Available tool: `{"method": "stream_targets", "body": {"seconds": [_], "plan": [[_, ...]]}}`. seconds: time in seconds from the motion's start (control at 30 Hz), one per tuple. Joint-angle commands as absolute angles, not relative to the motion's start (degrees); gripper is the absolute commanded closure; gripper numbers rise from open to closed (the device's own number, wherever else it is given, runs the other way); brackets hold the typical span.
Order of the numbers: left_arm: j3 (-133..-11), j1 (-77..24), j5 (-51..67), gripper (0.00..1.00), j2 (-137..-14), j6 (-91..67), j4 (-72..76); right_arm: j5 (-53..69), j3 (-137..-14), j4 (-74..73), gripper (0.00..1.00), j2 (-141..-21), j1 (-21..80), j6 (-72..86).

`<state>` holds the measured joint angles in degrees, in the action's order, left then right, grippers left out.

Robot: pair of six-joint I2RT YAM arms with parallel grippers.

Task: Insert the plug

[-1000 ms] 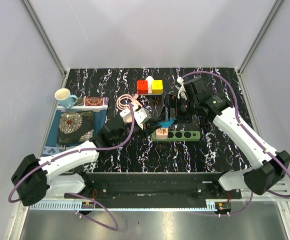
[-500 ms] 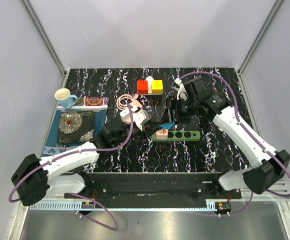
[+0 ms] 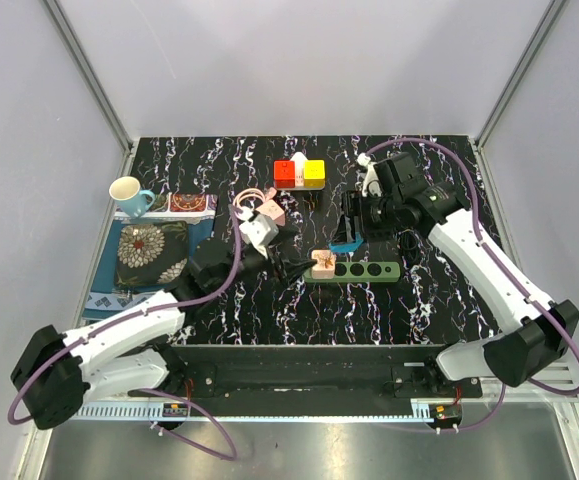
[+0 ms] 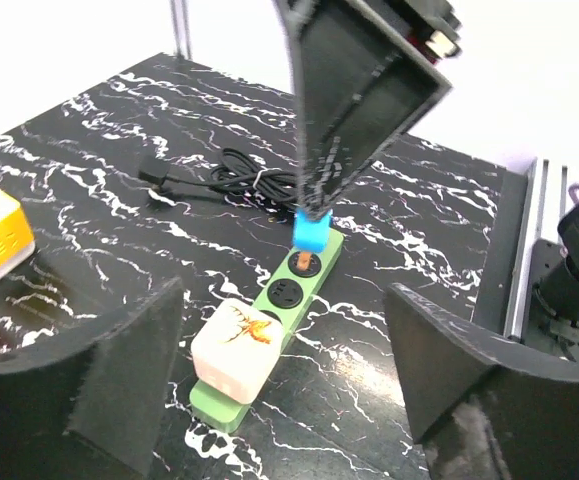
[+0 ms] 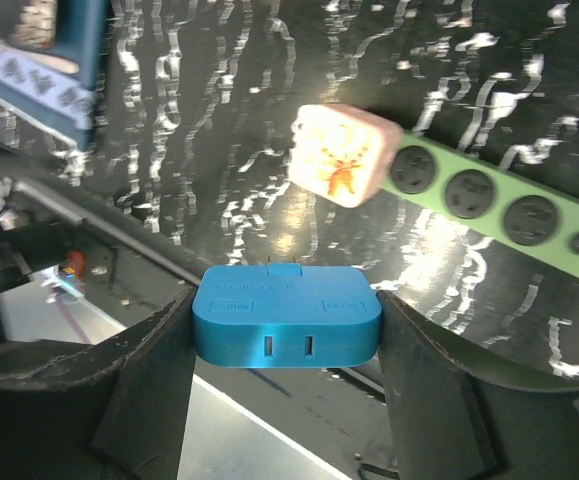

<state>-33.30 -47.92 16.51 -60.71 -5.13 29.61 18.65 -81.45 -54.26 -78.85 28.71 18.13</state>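
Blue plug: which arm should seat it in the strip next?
Right. The right gripper grips the blue plug high above the green power strip and its free sockets. The left gripper is open and empty, facing the end with the pink adapter.

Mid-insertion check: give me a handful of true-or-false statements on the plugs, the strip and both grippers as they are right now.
1. The right gripper grips the blue plug between its fingers. True.
2. The blue plug is seated in the green power strip. False: it is held above the strip, whose three round sockets show empty.
3. The left gripper is shut on the pink plug. False: its jaws stand open and hold nothing.
4. The pink plug sits at one end of the strip. True.
5. The mug stands on the right side of the scene. False: it is on the left, beside the patterned cloth.
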Motion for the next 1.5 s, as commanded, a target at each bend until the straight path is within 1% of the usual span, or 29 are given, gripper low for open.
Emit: {"method": "stream_targets", "body": {"seconds": [0.0,0.03,0.1,0.2,0.3,0.47,0.63,0.73,0.97,1.47], "plan": [[-34.98,-44.30,14.51,0.13,-55.04,-7.38,23.84,4.97,-85.08,-57.48,1.00,-80.06,28.21,12.23],[-35.68,-43.25,13.46,0.07,-53.80,-7.38,21.64,2.75,-84.90,-58.00,1.00,-80.50,28.21,11.78],[-36.73,-42.28,9.24,0.02,-50.39,-6.86,14.18,-3.47,-83.94,-58.27,1.00,-81.82,28.21,10.90],[-38.23,-40.44,4.14,0.01,-45.45,-5.01,5.47,-8.68,-82.09,-58.01,1.00,-84.19,28.13,10.28],[-39.11,-38.15,1.50,0.01,-41.76,-3.96,-1.74,-10.36,-79.72,-56.17,1.00,-86.30,27.25,10.46],[-38.94,-33.06,-3.24,0.01,-40.87,-3.08,-10.36,-8.26,-75.68,-50.64,1.00,-87.89,24.44,11.95],[-38.49,-28.84,-5.97,0.01,-42.71,-4.04,-11.69,-8.09,-72.43,-47.55,1.00,-89.56,21.98,13.01],[-38.85,-27.69,-11.15,0.01,-43.50,-4.04,-12.48,-6.77,-69.71,-45.01,1.00,-89.65,20.40,13.10],[-37.97,-27.07,-14.93,0.01,-43.07,-3.43,-12.66,-4.13,-67.15,-42.01,1.00,-90.35,19.95,12.66],[-37.88,-27.07,-15.29,0.01,-43.77,-2.64,-12.57,-1.85,-67.50,-44.03,1.00,-88.86,19.95,13.44]]}}
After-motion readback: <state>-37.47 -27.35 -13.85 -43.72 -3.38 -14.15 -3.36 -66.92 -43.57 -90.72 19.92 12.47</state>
